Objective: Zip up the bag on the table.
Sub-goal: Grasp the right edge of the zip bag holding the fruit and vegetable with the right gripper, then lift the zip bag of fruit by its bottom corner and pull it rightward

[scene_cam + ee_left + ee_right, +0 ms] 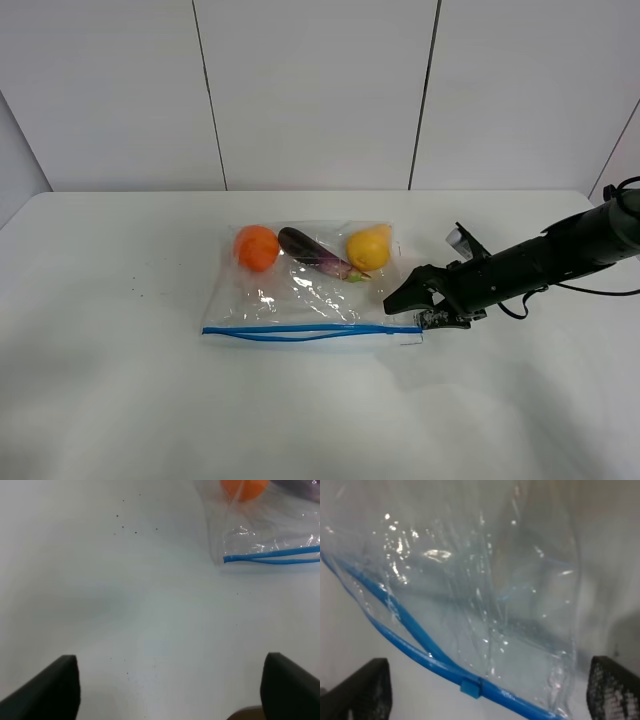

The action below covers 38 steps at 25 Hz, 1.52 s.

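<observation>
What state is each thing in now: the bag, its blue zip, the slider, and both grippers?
Bag, lying flat on the table, with orange, eggplant and pear inside.
Blue zip, mostly open; its two strips stand apart.
Slider, on the zip, not gripped.
Left gripper, open, empty, over bare table.
Right gripper, open, facing the slider, holding nothing.

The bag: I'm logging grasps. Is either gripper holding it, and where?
Nothing held: left gripper and right gripper are both open, the bag ungripped.

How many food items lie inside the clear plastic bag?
3: round orange at the left, dark purple eggplant in the middle, yellow pear at the right; none seems hidden.
</observation>
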Each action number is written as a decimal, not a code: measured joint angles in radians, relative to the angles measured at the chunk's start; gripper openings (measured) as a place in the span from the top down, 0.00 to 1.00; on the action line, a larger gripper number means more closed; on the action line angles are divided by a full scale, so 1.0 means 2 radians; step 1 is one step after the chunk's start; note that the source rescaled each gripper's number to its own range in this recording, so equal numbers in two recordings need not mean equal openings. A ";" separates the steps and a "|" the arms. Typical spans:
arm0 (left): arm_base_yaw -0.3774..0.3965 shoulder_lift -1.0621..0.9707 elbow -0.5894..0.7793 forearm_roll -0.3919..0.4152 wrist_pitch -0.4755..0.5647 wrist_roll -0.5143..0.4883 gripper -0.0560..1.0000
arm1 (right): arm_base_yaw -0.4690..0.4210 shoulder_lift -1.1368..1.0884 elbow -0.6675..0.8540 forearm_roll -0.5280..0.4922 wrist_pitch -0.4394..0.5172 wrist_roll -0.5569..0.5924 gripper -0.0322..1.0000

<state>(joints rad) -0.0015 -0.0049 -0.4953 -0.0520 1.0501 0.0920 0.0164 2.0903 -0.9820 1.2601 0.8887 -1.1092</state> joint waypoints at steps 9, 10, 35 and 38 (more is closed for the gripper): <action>0.000 0.000 0.000 0.000 0.000 0.000 0.00 | 0.000 0.008 0.000 0.016 0.008 -0.020 0.41; 0.000 0.000 0.000 0.000 0.000 0.000 0.00 | 0.000 0.008 0.000 0.016 0.008 -0.020 0.49; 0.000 0.000 0.000 0.000 0.000 0.000 0.00 | -0.054 0.009 0.000 0.044 0.108 -0.020 0.97; 0.000 0.000 0.000 0.000 0.000 0.000 0.00 | -0.053 0.009 0.000 0.045 0.133 -0.020 0.97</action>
<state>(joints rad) -0.0015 -0.0049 -0.4953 -0.0520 1.0501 0.0920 -0.0897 2.1085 -0.9820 1.3494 1.1538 -1.1483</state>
